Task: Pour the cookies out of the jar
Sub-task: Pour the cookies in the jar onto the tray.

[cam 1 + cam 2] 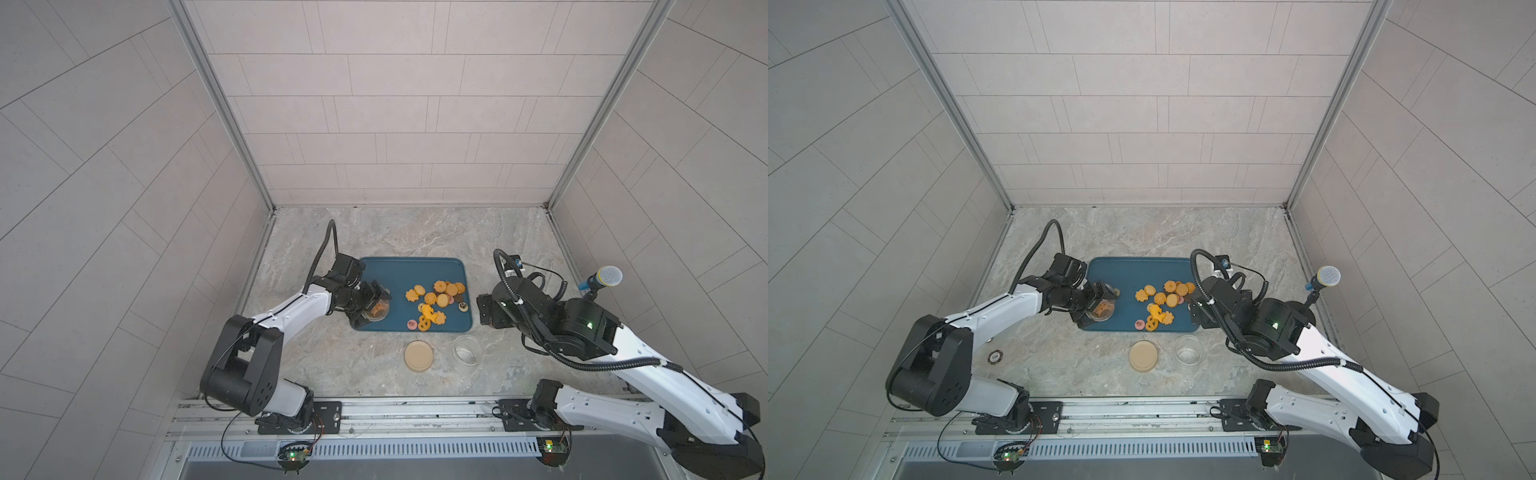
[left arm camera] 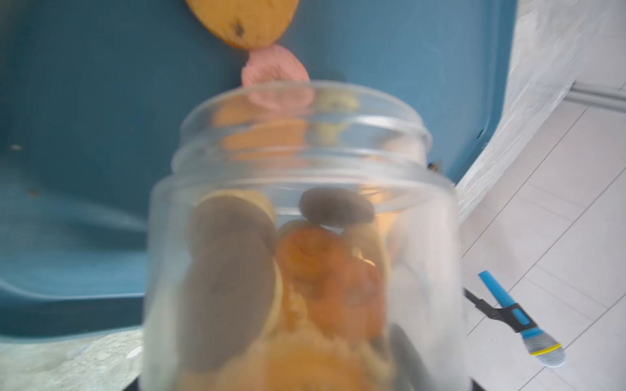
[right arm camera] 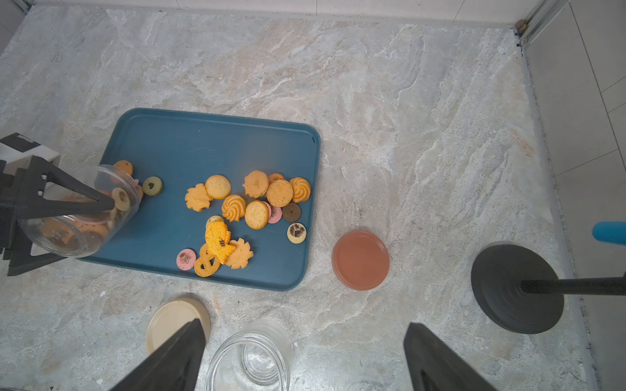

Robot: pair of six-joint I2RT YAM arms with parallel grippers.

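With 12 o'clock at the far wall, the jaws on my left (image 1: 371, 306) are part way apart. They squeeze the sides of the clear jar (image 3: 67, 237) at the 8 o'clock corner of the blue tray (image 1: 407, 270). The clear jar is tipped over, and its mouth points in over the tray. Some cookies (image 2: 321, 270) sit inside it, orange ones and brown ones. Many more cookies (image 1: 436, 301) lie loose on the tray, most toward its 3 o'clock side. Two lie right by the jar's mouth.

At 6 o'clock from the tray an empty jar (image 1: 467, 351) stands upright on the table (image 1: 374, 232). A beige lid (image 1: 418, 356) lies just beside it at its 9 o'clock. A pink-orange lid (image 3: 360, 260) lies near the tray's 4 o'clock corner.

The jaws on my right (image 3: 305, 323) hang wide open by the tray's 3 o'clock edge and hold nothing.

A small round disc (image 1: 995, 356) at the table's 8 o'clock has tiny print I cannot read.
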